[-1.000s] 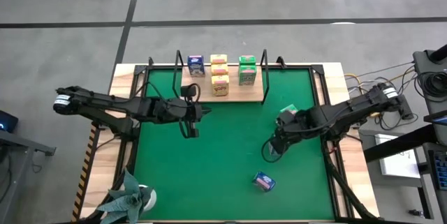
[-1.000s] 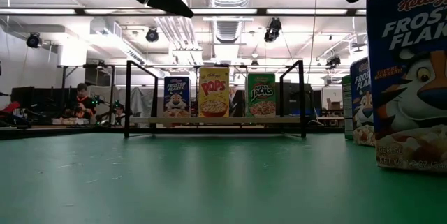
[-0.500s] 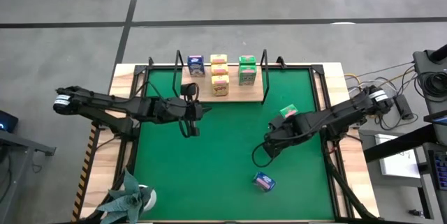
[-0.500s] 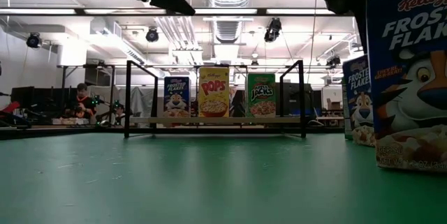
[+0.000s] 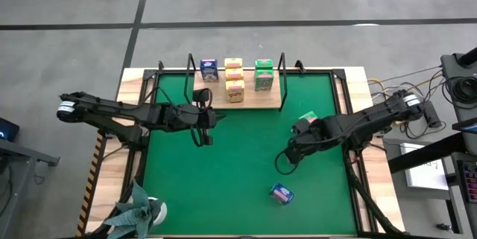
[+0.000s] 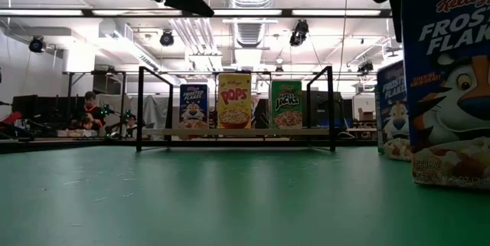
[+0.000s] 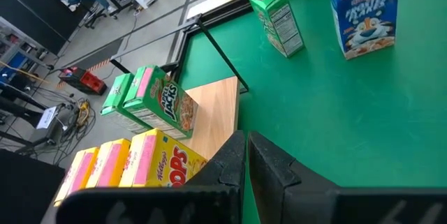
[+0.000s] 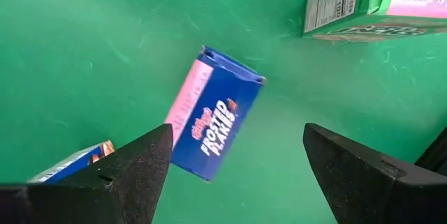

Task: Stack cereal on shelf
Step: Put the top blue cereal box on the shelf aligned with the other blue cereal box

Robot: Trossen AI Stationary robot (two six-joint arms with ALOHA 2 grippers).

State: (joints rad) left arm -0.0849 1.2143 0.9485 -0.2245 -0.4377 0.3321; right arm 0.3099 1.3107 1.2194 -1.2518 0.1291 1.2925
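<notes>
Right gripper (image 5: pixel 284 161) hovering over the green mat (image 5: pixel 223 187) on the right half of the desk (image 5: pixel 130 83), fingers (image 8: pixel 126 175) spread wide with nothing between them. Directly beneath, in the right wrist view, a blue cereal box (image 8: pixel 214 114) standing apart from both fingers, pink top end showing. Just beside it, a green cereal box (image 8: pixel 363 4) at the edge of that view (seen from above (image 5: pixel 307 118) next to the right arm). Farther toward the front edge of the mat, a second blue cereal box (image 5: pixel 281 193), tilted and well apart from the rest. At the back of the desk, the shelf (image 5: pixel 246 99), a light wooden board between black wire uprights, carrying one blue box (image 5: pixel 209 69), a row of yellow boxes (image 5: pixel 234 80) and green boxes (image 5: pixel 263 75), all upright and facing front in the low view (image 6: pixel 234 100). Left gripper (image 5: pixel 203 136) over the mat near the shelf's left end, fingers (image 7: pixel 234 161) pressed together and holding nothing. Potted plant (image 5: pixel 138 209) at the desk's front left corner.
</notes>
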